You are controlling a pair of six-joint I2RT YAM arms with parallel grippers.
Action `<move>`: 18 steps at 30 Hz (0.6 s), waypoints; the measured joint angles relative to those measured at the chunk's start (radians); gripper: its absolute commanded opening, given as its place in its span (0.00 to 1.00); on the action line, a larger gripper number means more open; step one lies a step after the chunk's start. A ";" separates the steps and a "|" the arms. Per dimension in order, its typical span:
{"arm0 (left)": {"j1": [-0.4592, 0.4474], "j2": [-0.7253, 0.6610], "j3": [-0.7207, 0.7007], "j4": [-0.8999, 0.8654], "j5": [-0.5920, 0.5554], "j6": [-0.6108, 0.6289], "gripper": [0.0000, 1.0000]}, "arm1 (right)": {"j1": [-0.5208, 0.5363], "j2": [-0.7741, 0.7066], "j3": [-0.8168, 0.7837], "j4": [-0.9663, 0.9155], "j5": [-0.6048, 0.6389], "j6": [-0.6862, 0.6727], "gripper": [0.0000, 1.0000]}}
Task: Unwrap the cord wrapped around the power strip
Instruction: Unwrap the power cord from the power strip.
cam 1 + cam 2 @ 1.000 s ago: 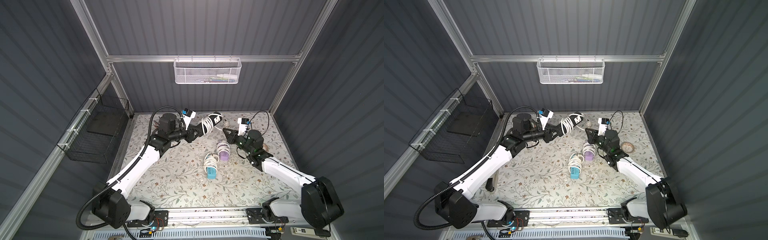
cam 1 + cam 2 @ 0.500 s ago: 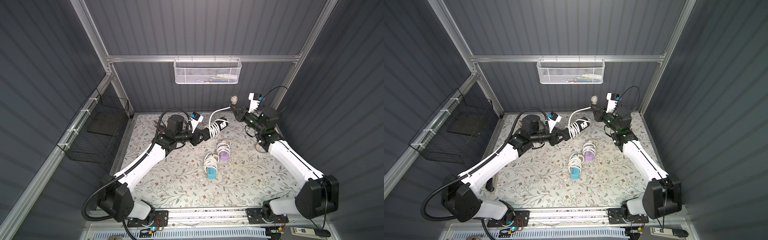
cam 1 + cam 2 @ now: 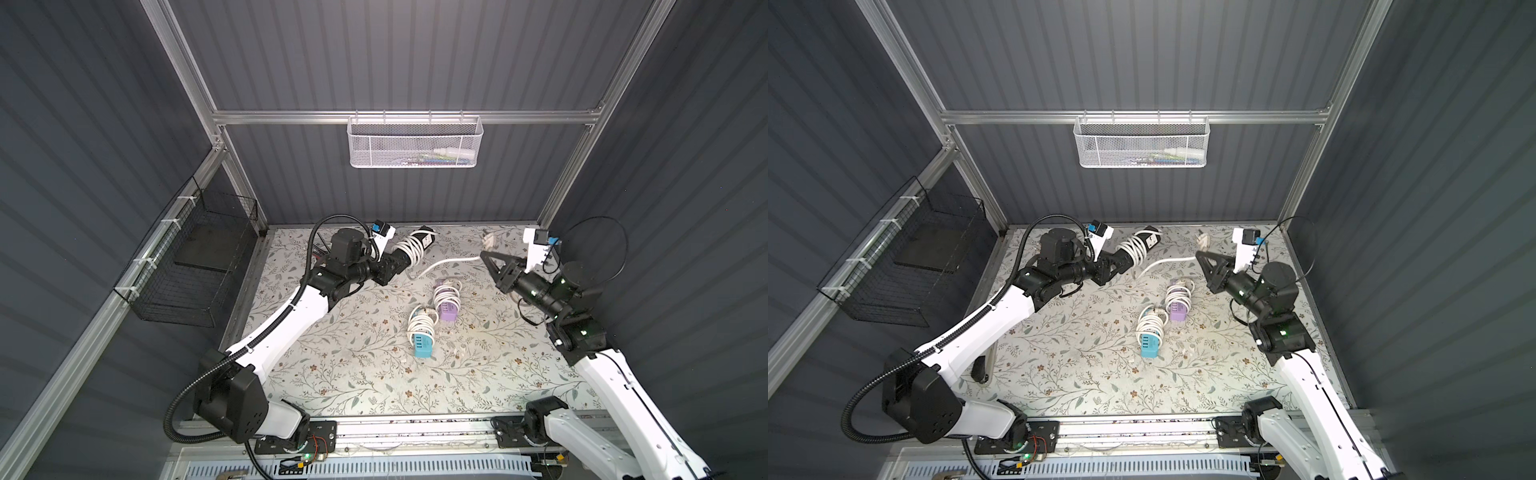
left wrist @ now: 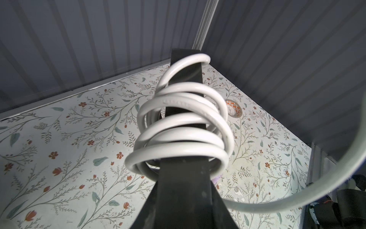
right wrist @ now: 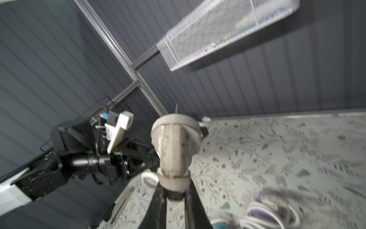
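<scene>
White cord (image 3: 409, 250) has partly come off the black power strip (image 3: 427, 239) in both top views; half a second back the right gripper (image 3: 484, 252) held the plug (image 3: 488, 240) high near the back wall, and it has since swung out toward its own side, jaws pinching the plug, a slack length trailing across the mat (image 3: 353, 374) to the strip; the left gripper (image 3: 399, 262), pressed tight on the strip's near end, holds it raised at the back of the mat, left of centre; I judge a turn freed and most of the winding left; a purple strip (image 3: 1177, 309) and a teal strip (image 3: 1149, 345) lie wrapped at mid-mat, apart from both grippers; in the left wrist view about six glossy coils (image 4: 184, 126) ring the strip (image 4: 186, 73) loosely, some overlapping, the free length arcing away; in the blurred right wrist view the scuffed plug (image 5: 175, 146) sits clamped at its neck between the fingers (image 5: 157, 206).
</scene>
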 measured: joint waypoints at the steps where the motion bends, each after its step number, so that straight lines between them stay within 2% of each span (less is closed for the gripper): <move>1: 0.003 -0.005 0.001 0.000 0.000 0.000 0.00 | 0.000 -0.001 -0.029 -0.010 0.006 0.001 0.00; 5: 0.006 -0.023 0.005 0.002 0.020 -0.002 0.00 | 0.000 0.075 -0.121 -0.013 0.033 0.008 0.00; 10: 0.006 -0.045 0.007 0.010 0.108 -0.019 0.00 | -0.001 0.247 -0.138 0.053 0.052 0.025 0.00; 18: -0.016 -0.049 0.010 0.040 0.277 -0.043 0.00 | -0.002 0.539 0.036 0.182 0.063 0.037 0.00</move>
